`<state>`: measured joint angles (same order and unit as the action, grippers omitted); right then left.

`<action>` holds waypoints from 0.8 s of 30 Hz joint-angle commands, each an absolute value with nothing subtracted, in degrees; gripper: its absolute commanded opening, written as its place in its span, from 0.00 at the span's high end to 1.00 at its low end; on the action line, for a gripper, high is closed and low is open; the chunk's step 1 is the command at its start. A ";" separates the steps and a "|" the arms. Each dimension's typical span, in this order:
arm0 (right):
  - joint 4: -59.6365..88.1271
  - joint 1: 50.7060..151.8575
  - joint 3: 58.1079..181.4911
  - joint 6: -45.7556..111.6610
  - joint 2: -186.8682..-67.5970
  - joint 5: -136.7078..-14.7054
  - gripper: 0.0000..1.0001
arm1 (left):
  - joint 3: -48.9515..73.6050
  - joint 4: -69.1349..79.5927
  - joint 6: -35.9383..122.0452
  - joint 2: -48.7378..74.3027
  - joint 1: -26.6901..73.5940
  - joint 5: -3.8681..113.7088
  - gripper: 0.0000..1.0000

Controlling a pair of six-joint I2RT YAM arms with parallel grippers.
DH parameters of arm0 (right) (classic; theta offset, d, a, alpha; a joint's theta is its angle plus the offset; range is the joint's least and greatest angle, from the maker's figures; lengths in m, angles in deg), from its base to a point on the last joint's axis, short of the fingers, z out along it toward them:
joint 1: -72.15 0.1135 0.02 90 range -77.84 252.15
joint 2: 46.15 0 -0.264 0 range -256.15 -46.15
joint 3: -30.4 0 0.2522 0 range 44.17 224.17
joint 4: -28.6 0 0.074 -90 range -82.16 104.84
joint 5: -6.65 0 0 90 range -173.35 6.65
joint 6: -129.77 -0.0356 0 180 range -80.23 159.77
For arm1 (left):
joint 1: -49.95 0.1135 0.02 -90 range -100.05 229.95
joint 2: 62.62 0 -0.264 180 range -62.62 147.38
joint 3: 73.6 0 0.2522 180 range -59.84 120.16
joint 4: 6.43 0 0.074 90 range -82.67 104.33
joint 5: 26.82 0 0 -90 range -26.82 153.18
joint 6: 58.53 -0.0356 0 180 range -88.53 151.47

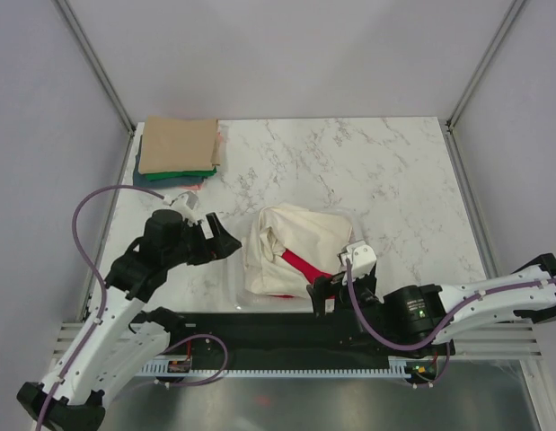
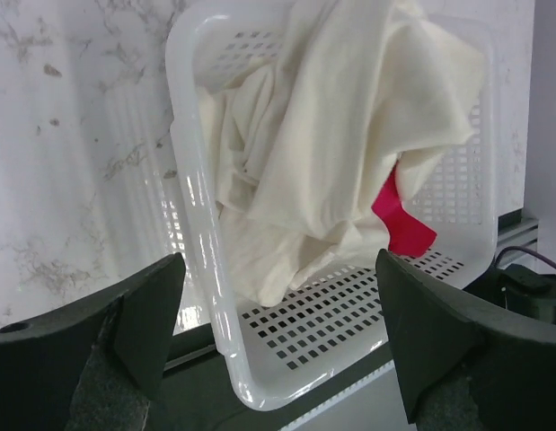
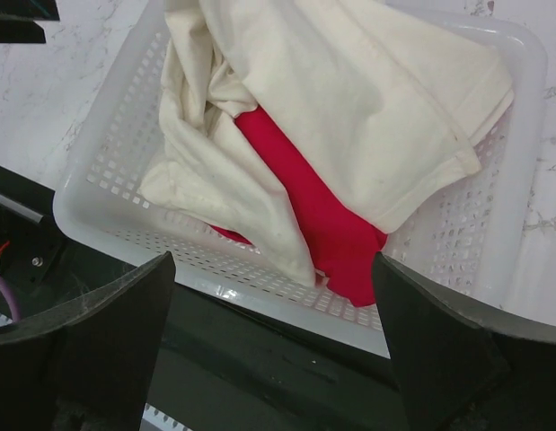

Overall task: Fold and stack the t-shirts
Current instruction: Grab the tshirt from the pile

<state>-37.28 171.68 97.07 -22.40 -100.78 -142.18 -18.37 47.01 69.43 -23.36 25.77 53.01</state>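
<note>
A cream t-shirt (image 1: 295, 235) and red cloth (image 1: 306, 267) lie in a white perforated basket (image 3: 116, 153). The surface (image 1: 376, 171) is grey-veined white marble. At far left, a tan shirt (image 1: 177, 144) lies over a green shirt (image 1: 174, 175).

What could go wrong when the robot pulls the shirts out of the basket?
The cream shirt lies bunched over the red cloth, so the right hand might lift both together. The white basket sits by the near edge of the table, and a snagged shirt could drag or tip it. The left hand faces the basket's rim and might pinch plastic instead of cloth.
</note>
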 commanded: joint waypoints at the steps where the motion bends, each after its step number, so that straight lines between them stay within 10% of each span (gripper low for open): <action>1: -38.51 171.73 101.02 -22.11 -102.39 -144.25 0.02 | -12.30 51.54 61.98 -25.70 25.96 57.45 0.06; 24: -19.79 140.71 123.25 3.64 -132.88 -116.23 0.02 | -16.34 46.62 57.75 -32.21 25.96 63.97 0.00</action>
<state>-25.02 142.00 117.81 -1.68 -127.60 -123.16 -16.21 48.83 60.10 -32.03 25.77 63.11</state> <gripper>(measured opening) 0.982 0.993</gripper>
